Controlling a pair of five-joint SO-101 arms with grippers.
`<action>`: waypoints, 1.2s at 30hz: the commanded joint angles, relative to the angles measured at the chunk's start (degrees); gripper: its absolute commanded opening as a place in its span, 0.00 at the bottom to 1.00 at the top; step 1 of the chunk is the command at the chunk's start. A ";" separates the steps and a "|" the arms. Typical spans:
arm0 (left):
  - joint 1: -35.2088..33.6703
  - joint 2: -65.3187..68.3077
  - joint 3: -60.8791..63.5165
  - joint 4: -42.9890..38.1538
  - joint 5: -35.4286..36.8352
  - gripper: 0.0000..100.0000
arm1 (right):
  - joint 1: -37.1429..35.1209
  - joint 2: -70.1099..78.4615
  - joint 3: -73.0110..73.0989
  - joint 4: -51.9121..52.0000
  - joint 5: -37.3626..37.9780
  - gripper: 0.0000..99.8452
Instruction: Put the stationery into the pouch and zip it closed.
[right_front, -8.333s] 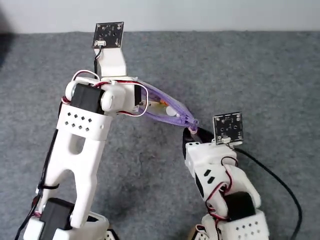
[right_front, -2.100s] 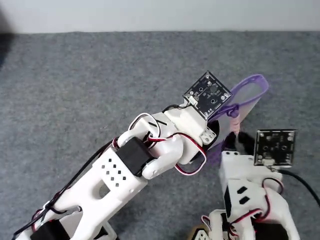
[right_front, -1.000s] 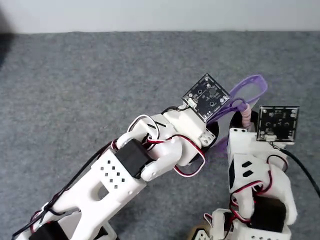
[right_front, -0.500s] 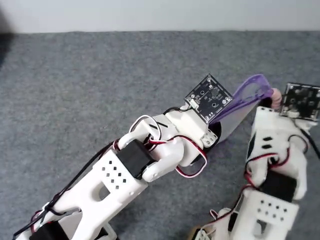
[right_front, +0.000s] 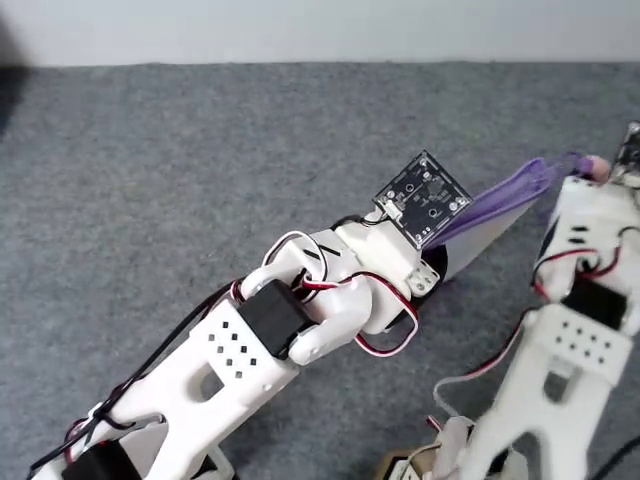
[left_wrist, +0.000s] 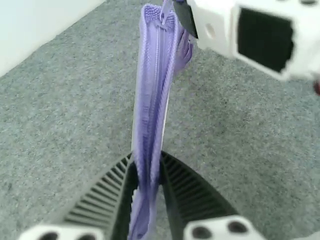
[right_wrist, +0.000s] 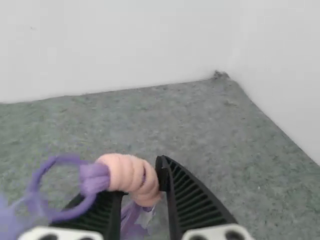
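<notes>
Worktop (right_front: 200, 150): grey, carpet-like, under both arms.
Pouch (left_wrist: 152, 100): purple, stretched between the two pincers, zip edge up.
Left pincer (left_wrist: 146, 172): clamped on one end of the pouch.
Right pincer (right_wrist: 139, 186): closed on the pink zip pull (right_wrist: 127, 175) at the other end.

We're holding our L arm stretched diagonally over the desk (right_front: 150, 150), wrist fwd, L hand (left_wrist: 147, 167) pinching tight on the pouch (left_wrist: 152, 90) end. Our R arm is standing extended at the far R side, its hand (right_wrist: 138, 180) squeezing shut on the zip pull (right_wrist: 125, 172).
</notes>
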 joint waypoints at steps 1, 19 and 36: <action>-0.70 -2.73 -0.04 0.79 0.70 0.01 | 6.29 7.08 -8.62 -1.98 -0.26 0.01; -2.46 -2.73 -2.33 -1.23 4.84 0.20 | 1.45 0.31 -11.43 11.12 -2.29 0.01; -23.03 -2.73 -21.58 12.04 7.74 0.21 | -14.29 -9.63 -11.43 15.69 -4.40 0.01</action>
